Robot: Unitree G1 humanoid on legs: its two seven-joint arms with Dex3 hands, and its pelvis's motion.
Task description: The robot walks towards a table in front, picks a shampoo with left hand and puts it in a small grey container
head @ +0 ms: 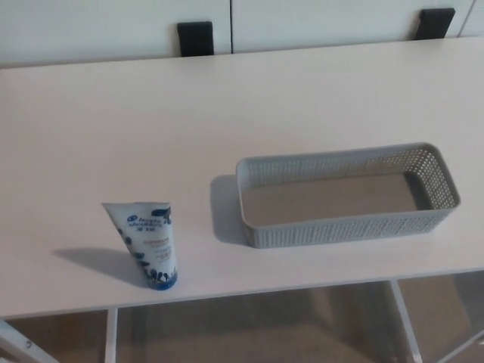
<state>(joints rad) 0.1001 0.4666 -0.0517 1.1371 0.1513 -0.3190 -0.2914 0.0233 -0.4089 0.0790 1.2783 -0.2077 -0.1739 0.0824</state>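
Shampoo tube [147, 246] upright (cap down), grey container [348, 227] apart

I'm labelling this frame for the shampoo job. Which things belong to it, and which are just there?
Belong to the job:
shampoo tube, standing on its cap near the front edge
grey container, empty, to the tube's right
table, bearing both

Just there:
black block beyond the table's far edge
second black block, further right
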